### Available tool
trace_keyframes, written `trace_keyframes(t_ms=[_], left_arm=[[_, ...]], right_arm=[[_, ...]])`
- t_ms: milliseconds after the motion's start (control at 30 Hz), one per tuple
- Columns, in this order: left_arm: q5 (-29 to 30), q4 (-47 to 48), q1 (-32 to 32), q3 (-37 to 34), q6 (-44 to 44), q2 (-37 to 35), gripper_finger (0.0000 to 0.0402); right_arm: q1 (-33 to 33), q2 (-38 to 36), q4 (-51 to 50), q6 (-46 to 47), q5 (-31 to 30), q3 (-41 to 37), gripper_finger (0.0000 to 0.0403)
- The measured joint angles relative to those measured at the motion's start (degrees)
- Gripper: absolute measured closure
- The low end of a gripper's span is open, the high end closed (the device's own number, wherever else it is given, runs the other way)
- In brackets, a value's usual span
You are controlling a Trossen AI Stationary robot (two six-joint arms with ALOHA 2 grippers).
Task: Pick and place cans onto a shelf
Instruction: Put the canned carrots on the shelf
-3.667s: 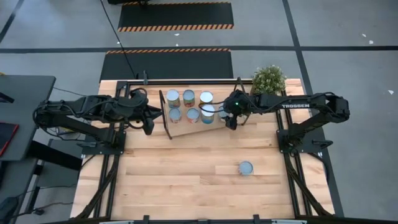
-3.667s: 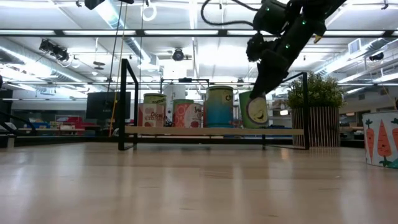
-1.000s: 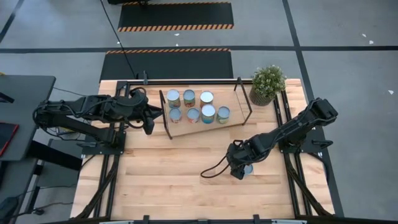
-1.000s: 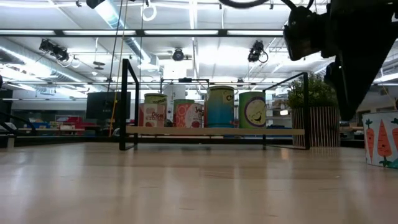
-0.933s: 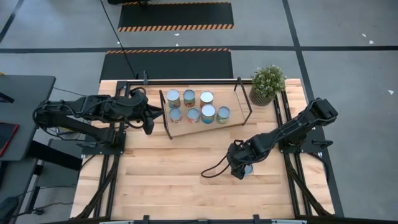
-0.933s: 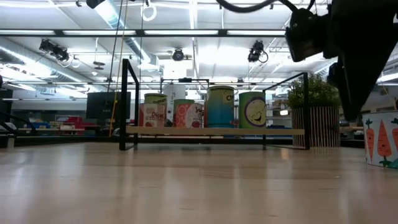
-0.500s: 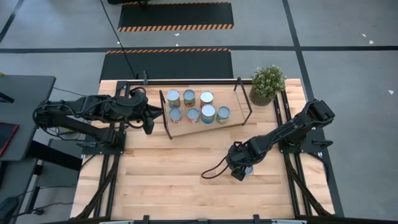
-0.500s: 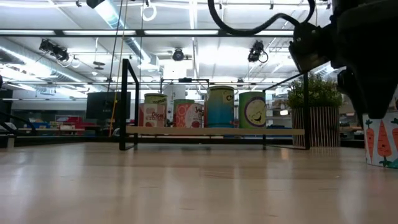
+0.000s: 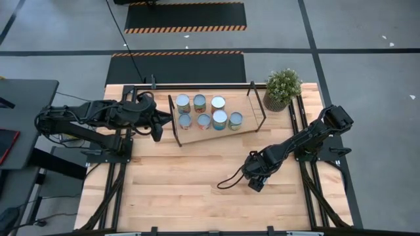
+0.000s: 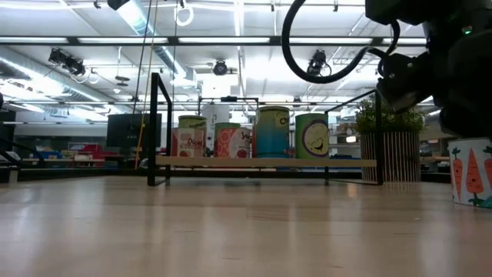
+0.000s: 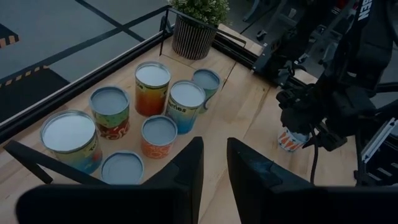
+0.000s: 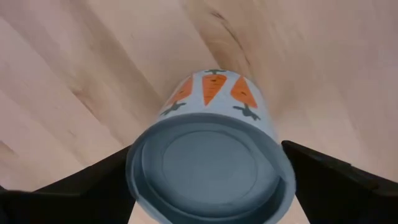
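High view: the light-wood bench [image 9: 190, 196] stands on a grey floor crossed by black mats edged with orange-and-black stripes. The shelf [image 9: 213, 134] lies at the bench's far side with 7 cans [image 9: 205, 112] on it, and a potted plant [image 9: 283, 87] stands just beside the shelf's right end. The left gripper [image 9: 159, 124] waits just off the shelf's left end. The right gripper [image 9: 256, 184] is down near the bench's front right, well apart from the shelf, covering the carrot can there.

Low view: behind the shelf a hall with long ceiling lights shows. The carrot can [image 10: 473, 171] stands upright on the bench, right of the shelf and nearer the camera, with the right arm's dark bulk directly above it.

Left wrist view: the left jaws stand narrow, holding nothing, aimed at the shelf's cans.

Right wrist view: the right jaws stand wide, 1 finger [image 12: 93, 180] on each side of the carrot can's grey top, which sits between them, not gripped
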State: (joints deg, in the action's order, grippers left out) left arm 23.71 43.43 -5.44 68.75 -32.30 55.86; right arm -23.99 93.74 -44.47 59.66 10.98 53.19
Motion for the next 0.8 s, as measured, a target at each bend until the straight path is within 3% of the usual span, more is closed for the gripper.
trace_keyframes(t_ms=[200, 533, 800], left_arm=[[0.0, 0.0, 0.0, 0.0, 0.0, 0.0, 0.0324], [0.0, 0.0, 0.0, 0.0, 0.0, 0.0, 0.0324], [0.0, 0.0, 0.0, 0.0, 0.0, 0.0, 0.0324]], right_arm=[[0.5, 0.0, 0.5, -0.2, 0.1, 0.0, 0.0034], [0.9, -0.1, 0.5, -1.5, 0.4, 0.0, 0.0085], [2.7, -0.1, 0.4, -3.3, 1.4, 0.3, 0.0089]])
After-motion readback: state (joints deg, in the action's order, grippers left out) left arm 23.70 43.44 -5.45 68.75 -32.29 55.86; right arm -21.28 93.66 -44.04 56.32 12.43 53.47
